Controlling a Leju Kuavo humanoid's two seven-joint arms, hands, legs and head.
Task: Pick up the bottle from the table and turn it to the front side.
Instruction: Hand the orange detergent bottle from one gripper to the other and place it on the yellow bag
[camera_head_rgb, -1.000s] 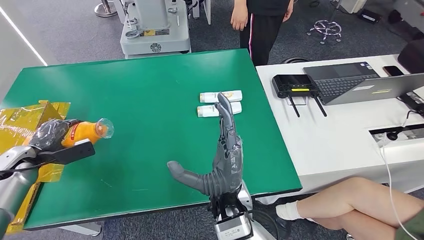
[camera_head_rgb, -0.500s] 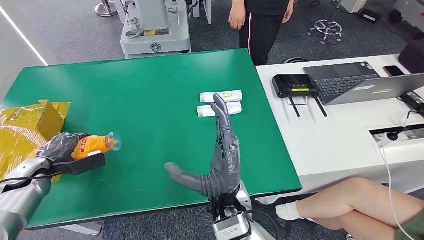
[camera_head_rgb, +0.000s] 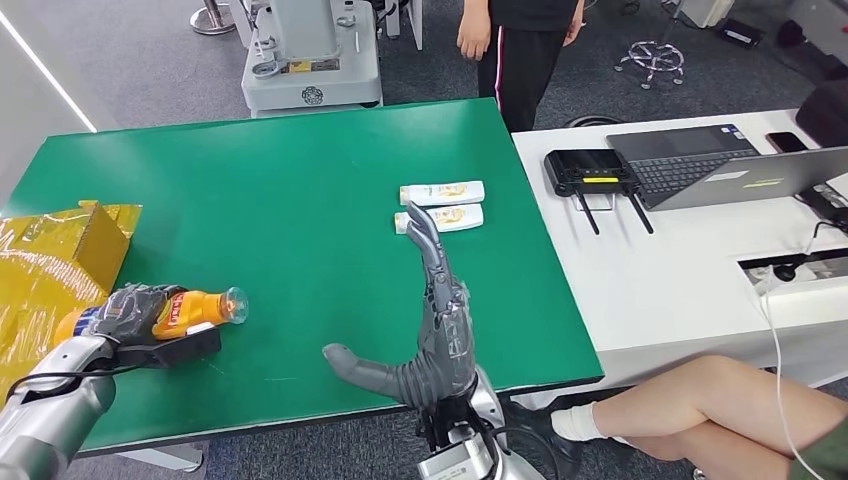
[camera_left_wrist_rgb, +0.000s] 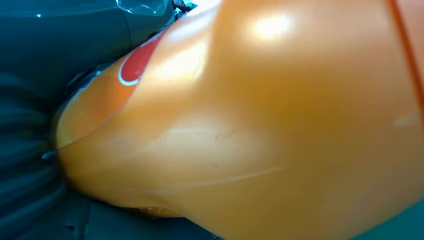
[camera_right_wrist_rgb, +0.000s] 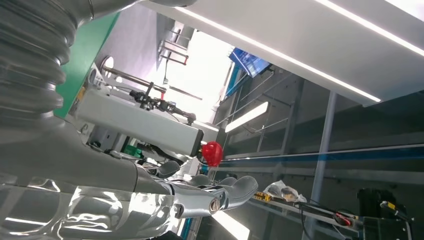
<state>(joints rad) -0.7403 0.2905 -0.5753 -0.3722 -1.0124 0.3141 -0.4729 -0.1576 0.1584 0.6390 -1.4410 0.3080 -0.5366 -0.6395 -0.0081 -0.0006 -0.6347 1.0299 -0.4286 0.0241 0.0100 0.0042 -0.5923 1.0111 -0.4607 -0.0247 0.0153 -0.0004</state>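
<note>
A glossy orange plastic bottle with a clear rounded cap (camera_head_rgb: 193, 309) is grasped on its side by the left hand (camera_head_rgb: 130, 313), low over the near left part of the green table (camera_head_rgb: 300, 180), its cap pointing toward the table's middle; in the left wrist view its smooth orange body with a red label patch (camera_left_wrist_rgb: 260, 125) is pressed against the dark fingers (camera_left_wrist_rgb: 30, 190). The right hand (camera_head_rgb: 432, 320) is held released and empty above the table's near edge, fingers straight and thumb spread wide. Two white squeeze tubes (camera_head_rgb: 441, 205) lie side by side just beyond its fingertips, and a crinkled yellow foil-covered box (camera_head_rgb: 50, 250) sits at the table's left edge.
</note>
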